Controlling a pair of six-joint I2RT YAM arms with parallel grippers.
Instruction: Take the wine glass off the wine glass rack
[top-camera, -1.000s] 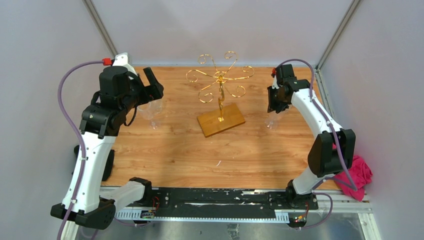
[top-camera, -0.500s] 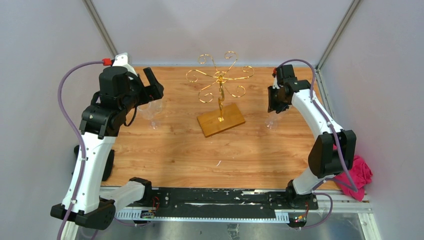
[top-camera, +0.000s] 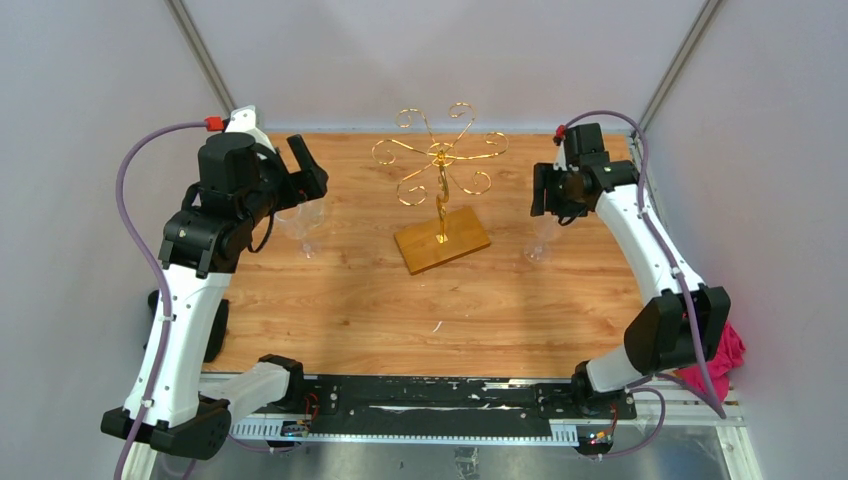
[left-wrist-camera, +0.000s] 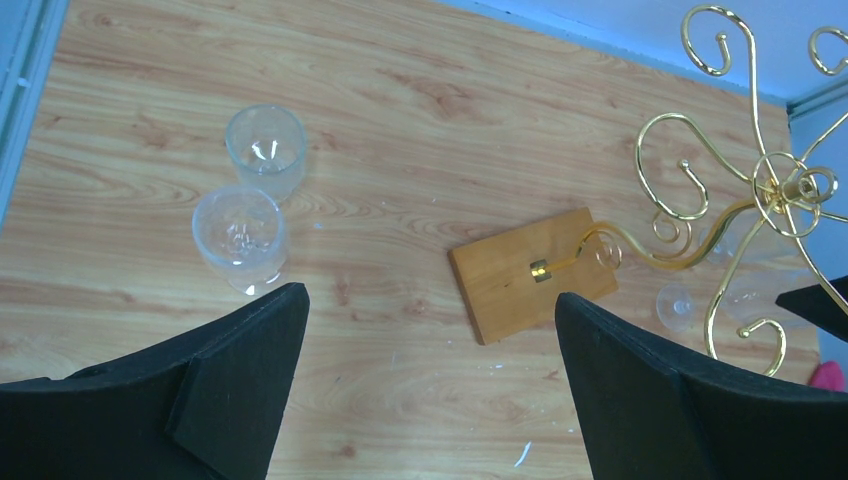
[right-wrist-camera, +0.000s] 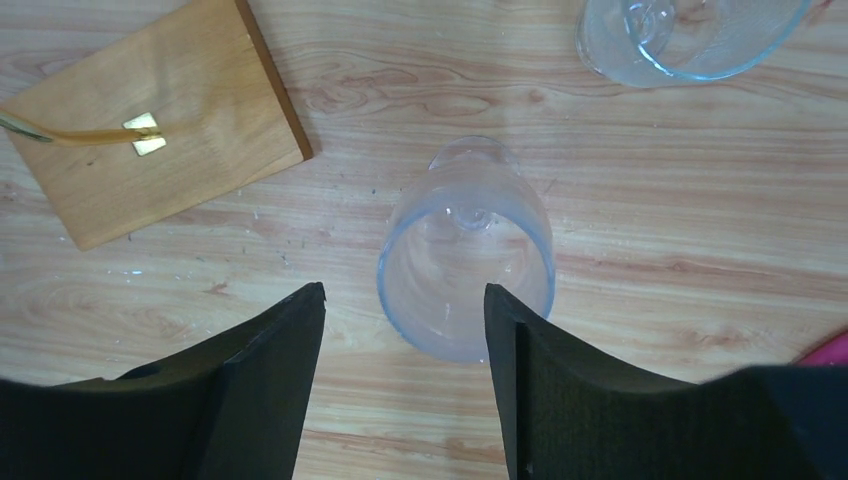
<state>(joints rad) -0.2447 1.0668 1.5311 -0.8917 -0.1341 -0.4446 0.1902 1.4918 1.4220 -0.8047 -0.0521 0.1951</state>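
I have the right gripper (right-wrist-camera: 405, 293) with its jaws parted and nothing clamped that I can see. The right wrist view looks down at a slant into the wine glass (right-wrist-camera: 465, 255). It stands upright on the table (top-camera: 400, 310), mouth up, in line with the gap and just past the tips. One finger (right-wrist-camera: 600, 400) overlaps the rim's edge in that view, and I can't tell if it touches. From the top camera this gripper sits above the glass, in the right half of the table toward the far edge.

So the wine glass is off the wine glass rack (top-camera: 440, 170). It is on the wood, right of the rack's wooden base (top-camera: 442, 240) and apart from it. The rack stands upright in the middle of the far half, base turned at an angle to the table edges, gold scroll arms fanned out on top.

A second clear glass (right-wrist-camera: 690, 35) sits near the first, cropped by the top of the right wrist view. I can't say how it stands.

My left gripper (left-wrist-camera: 430, 305) is wide open and empty, high above the table's left side. Below it stand a far tumbler-like glass (left-wrist-camera: 265, 150) and a near stemmed glass (left-wrist-camera: 240, 235). Both are upright and side by side toward the left edge. I can't tell if they touch.

A pink cloth (top-camera: 722, 345) lies off the table past its right edge, by the near-right corner, partly behind the right arm.
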